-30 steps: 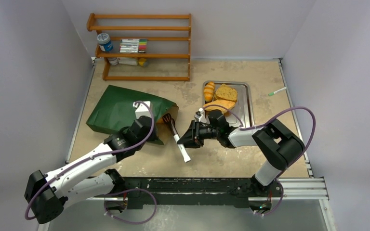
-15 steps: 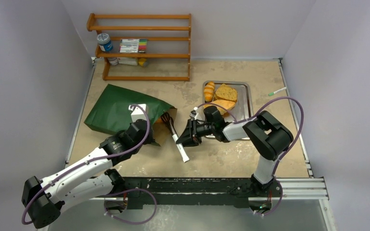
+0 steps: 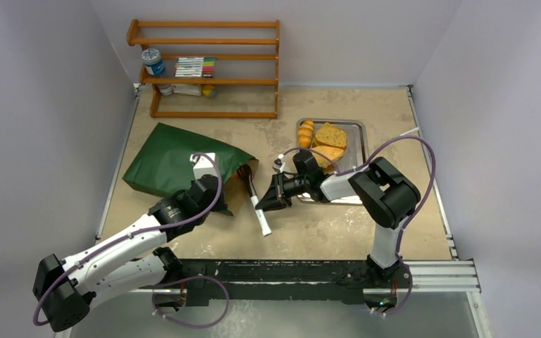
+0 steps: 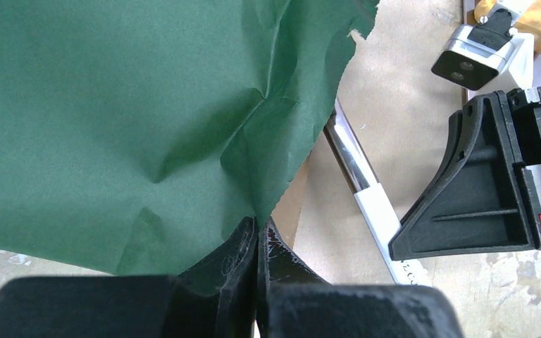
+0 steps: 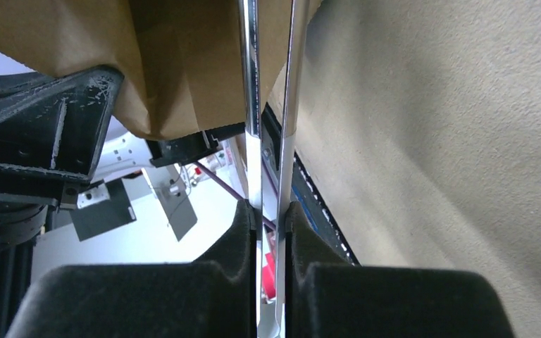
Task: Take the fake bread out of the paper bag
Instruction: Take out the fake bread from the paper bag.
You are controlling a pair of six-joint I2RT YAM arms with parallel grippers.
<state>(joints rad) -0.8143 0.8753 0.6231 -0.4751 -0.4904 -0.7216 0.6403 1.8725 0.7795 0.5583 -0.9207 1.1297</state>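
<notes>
Left gripper (image 4: 257, 243), bottom centre of the left wrist view: the fingers are pressing fully together, and they are pinching the green edge of the bag (image 4: 113, 105) between them. The creased green paper is filling the left and upper part of that view.

Right gripper (image 5: 271, 218), bottom centre of the right wrist view: the fingers are closing almost together on the tongs (image 5: 271, 105). One finger is pressing on each metal arm, so the two arms are running nearly parallel with a thin gap between them. The arms are rising straight up the frame and passing in front of the brown kraft inside of the bag at upper left.

Top view, centre: the bag is lying flat on the table (image 3: 324, 232), left of centre, with its mouth facing right. The left gripper is gripping the lower corner of that mouth. The tongs are lying at a slant just right of the mouth, with the white handle end pointing toward the bottom of the frame and the tips reaching into the opening. Something dark is sitting at the tips; I cannot tell what it is.

Right of centre, farther back: bread (image 3: 330, 136) is resting in the tray (image 3: 358, 134), well apart from the bag. It comprises a striped orange roll at upper left, a brown slice beside it and an orange-tan piece below them.

Top left, against the back wall: a wooden shelf (image 3: 208, 81) is standing, holding small items.
</notes>
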